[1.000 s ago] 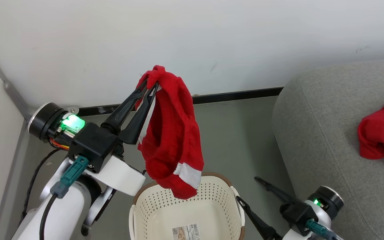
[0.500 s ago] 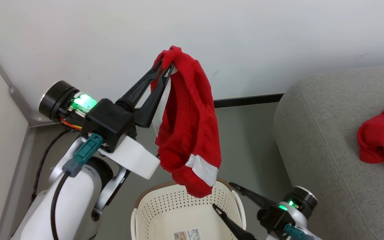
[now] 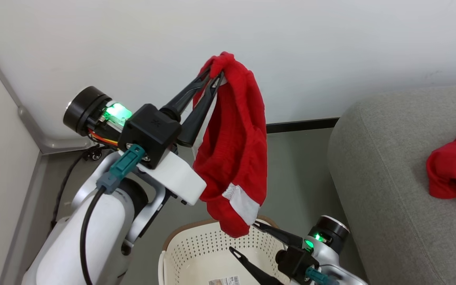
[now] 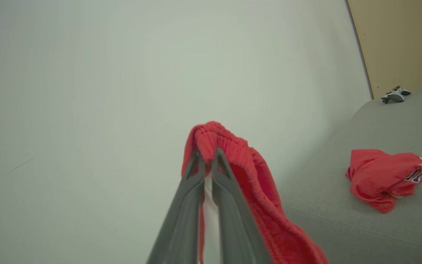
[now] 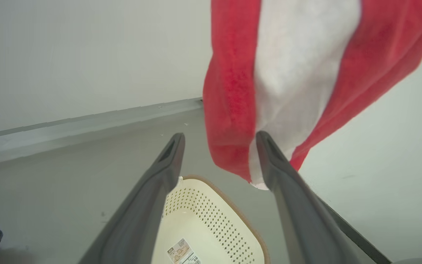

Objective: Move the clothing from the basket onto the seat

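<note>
Garment status: 1 red garment (image 3: 240,130) with a white trim panel hangs from the left gripper (image 3: 214,77), held high in front of the pale wall (image 3: 331,47).

Left jaws: pressed together, pinching a bunched fold at the garment's upper edge. In the left wrist view this edge appears as a gathered, elastic-like band folded over both fingertips. The fabric drapes straight down from the grip. Its lowest corner, carrying the white panel, hangs above the basket (image 3: 196,245).

Basket: stands on the grey floor (image 3: 299,174) near the wall, beneath the hanging garment. A sticker (image 5: 180,251) shows on its bottom.

Right gripper (image 3: 245,237): positioned low, over the basket's right side. Right jaws: spread wide, gripping nothing. In the right wrist view the 2 fingers point up at the hanging hem, and the white panel shows between them. Contact between the hem and the right-hand finger cannot be determined.

Seat (image 3: 390,158): located to the right of the basket. A second red garment (image 3: 453,166) lies crumpled on its top surface, well apart from the basket. In the left wrist view dark, white-outlined lettering shows at 1 edge of that garment.
</note>
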Tool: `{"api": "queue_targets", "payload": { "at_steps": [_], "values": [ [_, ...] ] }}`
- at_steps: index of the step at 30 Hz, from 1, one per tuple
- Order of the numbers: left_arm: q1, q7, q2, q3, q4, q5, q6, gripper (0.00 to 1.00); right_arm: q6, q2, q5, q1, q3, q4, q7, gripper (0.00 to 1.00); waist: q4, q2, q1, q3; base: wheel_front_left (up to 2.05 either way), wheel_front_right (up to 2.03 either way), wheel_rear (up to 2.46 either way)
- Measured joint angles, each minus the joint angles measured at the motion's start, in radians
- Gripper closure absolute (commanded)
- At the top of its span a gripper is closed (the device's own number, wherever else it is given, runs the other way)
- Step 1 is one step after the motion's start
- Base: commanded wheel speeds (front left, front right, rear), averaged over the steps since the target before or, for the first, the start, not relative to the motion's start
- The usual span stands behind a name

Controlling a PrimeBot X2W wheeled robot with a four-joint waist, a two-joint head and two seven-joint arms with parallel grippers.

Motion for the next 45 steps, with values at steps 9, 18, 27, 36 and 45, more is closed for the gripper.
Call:
{"api": "queue_targets", "payload": {
  "at_steps": [9, 18, 27, 36, 45],
  "values": [
    [-0.003, 0.023, -0.020, -0.015, 0.008, -0.009, 0.000, 1.00, 0.000, 0.026, -0.106, -0.057, -0.097, 0.021, -0.006, 0.00, 0.009, 0.0000, 0.0000, -0.008, 0.00, 0.00, 0.00],
    [-0.006, 0.040, -0.025, -0.018, 0.014, -0.017, 0.000, 1.00, 0.006, 0.049, -0.158, -0.059, -0.206, -0.046, -0.008, 0.00, 0.011, 0.0000, 0.0000, -0.007, 0.00, 0.00, 0.00],
    [-0.006, 0.040, -0.037, -0.022, 0.013, -0.023, 0.000, 1.00, 0.006, 0.049, -0.181, -0.056, -0.247, -0.024, -0.009, 0.55, 0.011, 0.0000, 0.0000, -0.001, 0.00, 0.00, 0.00],
    [-0.005, 0.029, -0.030, -0.007, 0.024, -0.027, 0.003, 1.00, 0.006, 0.050, -0.183, -0.051, -0.264, -0.016, -0.009, 1.00, 0.014, 0.0000, 0.0000, 0.006, 0.00, 0.00, 0.00],
    [0.066, -0.003, -0.013, 0.018, 0.076, -0.061, 0.010, 1.00, 0.006, 0.046, -0.140, -0.004, -0.365, -0.049, -0.008, 1.00, 0.005, 0.0000, 0.0000, 0.016, 0.00, 0.00, 0.00]
  ]
}}
